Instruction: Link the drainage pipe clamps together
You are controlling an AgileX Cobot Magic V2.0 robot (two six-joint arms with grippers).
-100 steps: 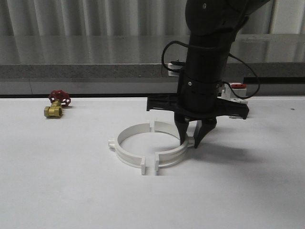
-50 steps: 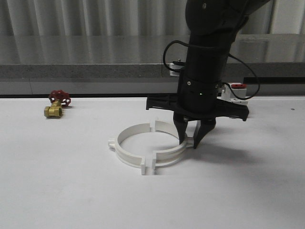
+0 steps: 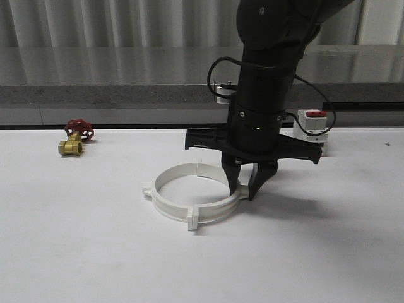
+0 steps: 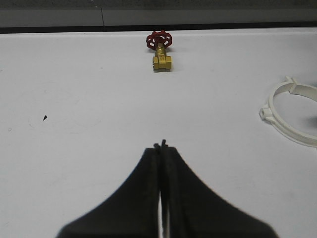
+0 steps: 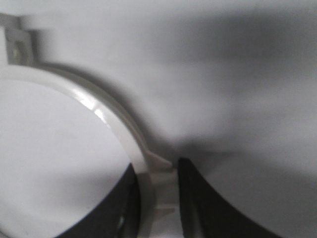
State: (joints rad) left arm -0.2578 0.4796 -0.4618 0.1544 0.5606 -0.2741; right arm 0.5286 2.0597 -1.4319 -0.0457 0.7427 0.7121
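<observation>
A: Front view, and the right pincer (image 3: 245, 186) is down on the white tabletop (image 3: 82, 252), its fingers straddling the band of the right half clamp (image 3: 222, 208), one finger inside the ring and one outside.

B: Clamped on it?

A: The right wrist view says yes: the white band (image 5: 148, 173) runs up between the two dark fingers (image 5: 198, 198) with no gap showing on either side, right beside its little outer tab.

B: And the other half?

A: The left half clamp (image 3: 165, 201) lies flat on the tabletop, its own tab pointing left. Both sets of end flanges meet, at the near side and at the far side, so the two halves read as one closed ring in the middle of the tabletop.

B: Left arm?

A: In the left wrist view the left pincer (image 4: 162, 145) is pressed together, tips touching, nothing between them, above bare tabletop. Part of the ring (image 4: 292, 124) shows at the frame edge.

B: Anything else around?

A: A brass valve with a red handwheel (image 3: 74, 140) sits far left, well apart from the ring. A white breaker with a red top (image 3: 312, 123) stands behind the right arm.
</observation>
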